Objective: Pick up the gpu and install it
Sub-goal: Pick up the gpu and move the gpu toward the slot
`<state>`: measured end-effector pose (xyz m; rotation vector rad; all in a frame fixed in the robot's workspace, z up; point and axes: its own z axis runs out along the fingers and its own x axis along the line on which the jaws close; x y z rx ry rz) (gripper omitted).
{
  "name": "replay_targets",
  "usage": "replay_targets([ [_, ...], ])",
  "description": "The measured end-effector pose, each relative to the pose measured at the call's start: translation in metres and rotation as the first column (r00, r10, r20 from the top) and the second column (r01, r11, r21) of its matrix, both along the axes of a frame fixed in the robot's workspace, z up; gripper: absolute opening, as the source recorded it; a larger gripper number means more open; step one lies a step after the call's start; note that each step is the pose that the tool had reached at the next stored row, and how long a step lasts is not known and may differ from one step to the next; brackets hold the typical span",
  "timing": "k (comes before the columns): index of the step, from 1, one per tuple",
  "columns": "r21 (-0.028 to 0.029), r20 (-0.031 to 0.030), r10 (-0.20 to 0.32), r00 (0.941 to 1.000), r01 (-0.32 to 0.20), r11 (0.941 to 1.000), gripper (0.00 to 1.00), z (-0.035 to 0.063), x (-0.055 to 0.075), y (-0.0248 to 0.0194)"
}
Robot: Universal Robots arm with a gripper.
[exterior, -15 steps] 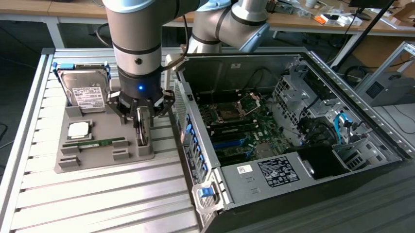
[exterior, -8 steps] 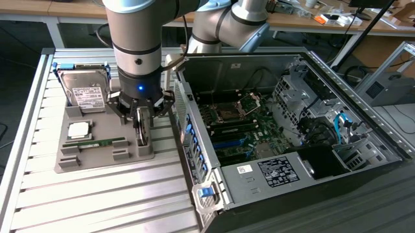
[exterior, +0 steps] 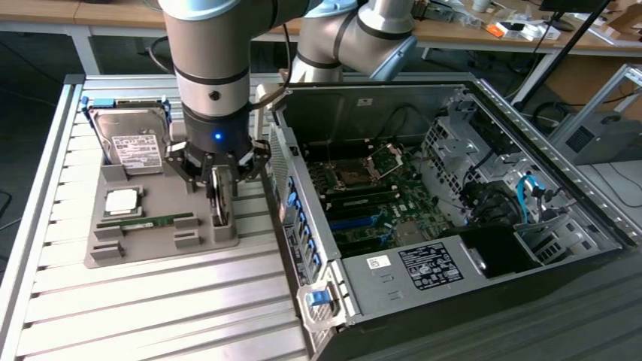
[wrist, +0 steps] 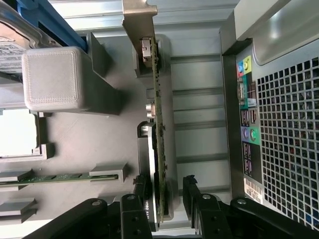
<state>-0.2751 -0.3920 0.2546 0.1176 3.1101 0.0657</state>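
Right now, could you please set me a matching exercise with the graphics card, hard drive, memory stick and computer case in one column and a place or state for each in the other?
Things:
1 graphics card
2 hard drive
3 memory stick
4 computer case

States:
A side open, motherboard showing
B green, lying low in the grey holder
C on edge, inside the open gripper
D upright, blue frame, white label

Pairs: 1-C; 2-D; 3-B; 4-A
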Motion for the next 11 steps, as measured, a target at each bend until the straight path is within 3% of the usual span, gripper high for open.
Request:
replay_targets([
  [8, -0.0011, -0.0012, 0.000, 1.0000, 0.000, 1.0000, 0.42, 0.0155, 0.000, 0.0001],
  [11, -0.0012, -0.0013, 0.000, 1.0000, 0.000, 1.0000, 0.42, 0.0156, -0.002, 0.0052],
])
